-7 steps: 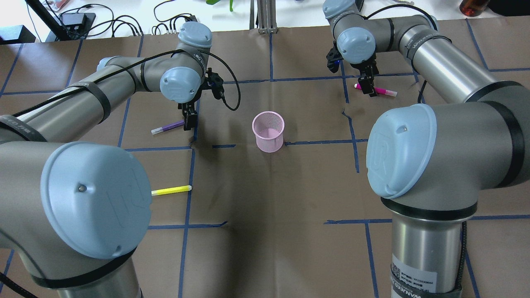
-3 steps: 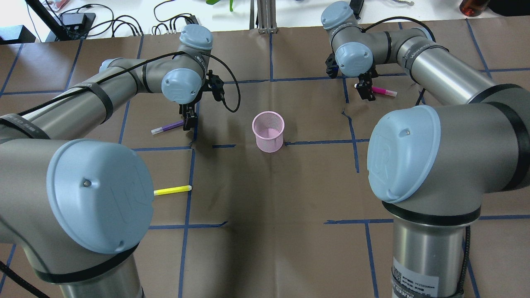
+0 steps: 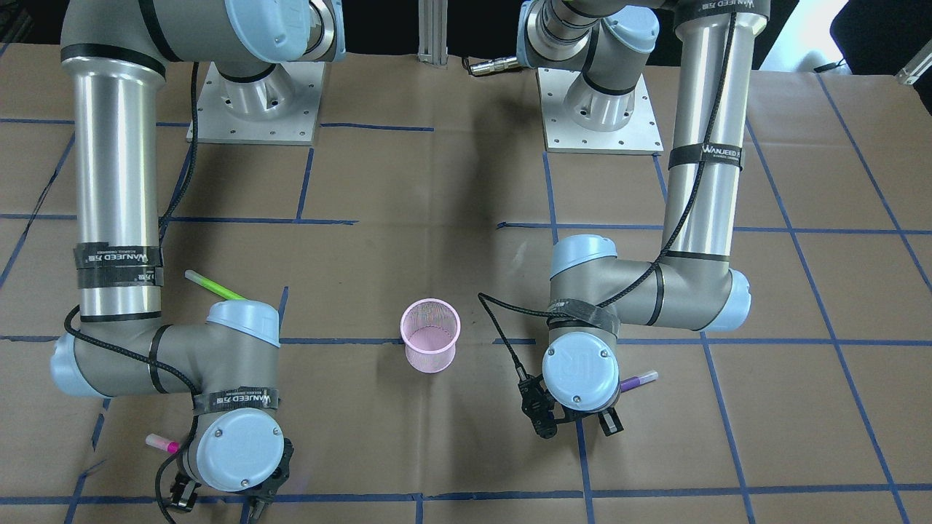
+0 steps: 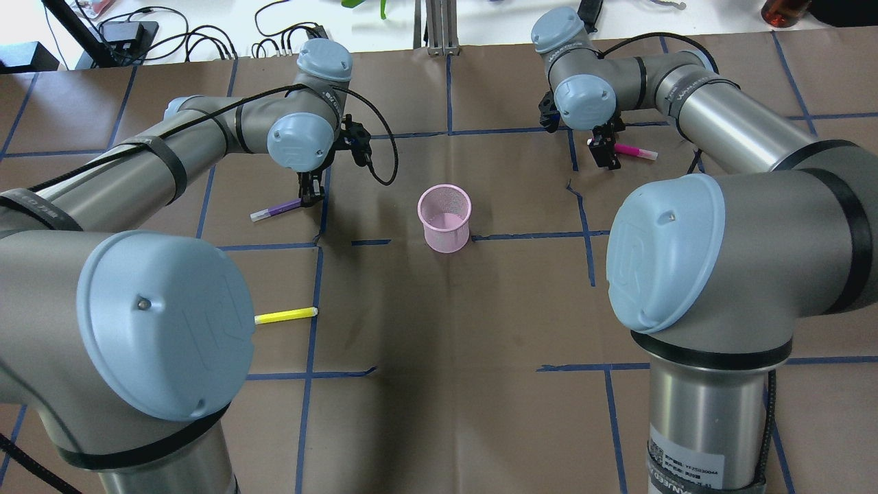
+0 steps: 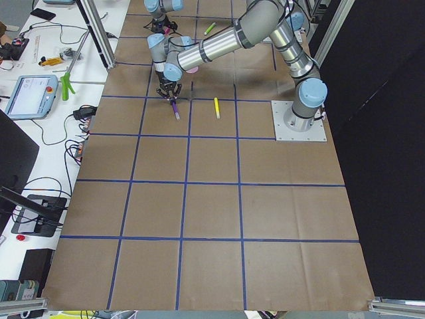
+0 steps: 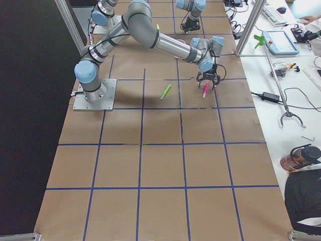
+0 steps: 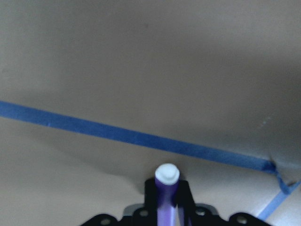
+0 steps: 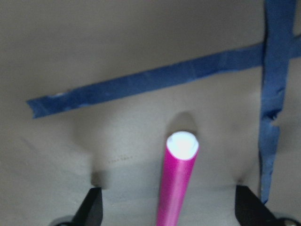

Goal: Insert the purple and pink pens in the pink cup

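The pink mesh cup [image 4: 444, 218] stands upright at the table's middle and also shows in the front view [image 3: 430, 336]. The purple pen [image 4: 278, 208] lies left of it. My left gripper [image 4: 311, 195] is at the pen's right end, and the left wrist view shows its jaws shut on the purple pen [image 7: 165, 197]. The pink pen [image 4: 634, 151] lies at the far right. My right gripper [image 4: 606, 156] is over the pen's left end. In the right wrist view its fingers [image 8: 94, 209] stand wide apart on either side of the pink pen [image 8: 178, 183], open.
A yellow pen [image 4: 285, 315] lies on the near left. A green pen [image 3: 215, 286] lies on my right side, hidden by the arm in the overhead view. Blue tape lines cross the brown paper cover [image 4: 439, 343]. Cables lie beyond the far edge.
My left gripper has shifted slightly away from me at the purple pen's end. My right wrist has shifted a little over the pink pen. Both pens and the cup stay in place.
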{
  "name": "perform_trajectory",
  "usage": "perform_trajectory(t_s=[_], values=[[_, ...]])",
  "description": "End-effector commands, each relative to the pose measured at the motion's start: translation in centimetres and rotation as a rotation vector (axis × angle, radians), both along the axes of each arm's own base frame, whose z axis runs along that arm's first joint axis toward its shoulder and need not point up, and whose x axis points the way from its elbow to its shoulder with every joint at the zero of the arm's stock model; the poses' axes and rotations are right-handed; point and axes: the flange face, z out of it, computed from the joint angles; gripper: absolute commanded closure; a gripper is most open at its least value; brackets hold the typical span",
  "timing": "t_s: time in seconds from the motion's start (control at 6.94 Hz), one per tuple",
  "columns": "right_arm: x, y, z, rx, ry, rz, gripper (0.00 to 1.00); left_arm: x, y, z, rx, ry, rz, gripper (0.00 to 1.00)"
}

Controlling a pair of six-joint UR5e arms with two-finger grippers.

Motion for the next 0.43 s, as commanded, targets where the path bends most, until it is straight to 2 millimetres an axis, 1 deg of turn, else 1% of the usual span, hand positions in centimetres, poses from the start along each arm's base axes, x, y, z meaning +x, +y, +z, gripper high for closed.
perform_trajectory(t_s=[0.0,0.14,0.29], values=[[0.02,-0.1,0.75,-0.011,-0.007,-0.001,0.03,-0.4,0.35,2.07,-0.022,0.006,-0.009,1.0],[0.04,-0.14,1.04,-0.015,-0.009,0.0,0.05,-0.26,0.73,2.33,-0.015,0.006,-0.012,1.0],[0.04,-0.14,0.93,-0.014,-0.009,-0.001,0.05,-0.69,0.58,2.7,-0.023,0.007,-0.018,1.0]])
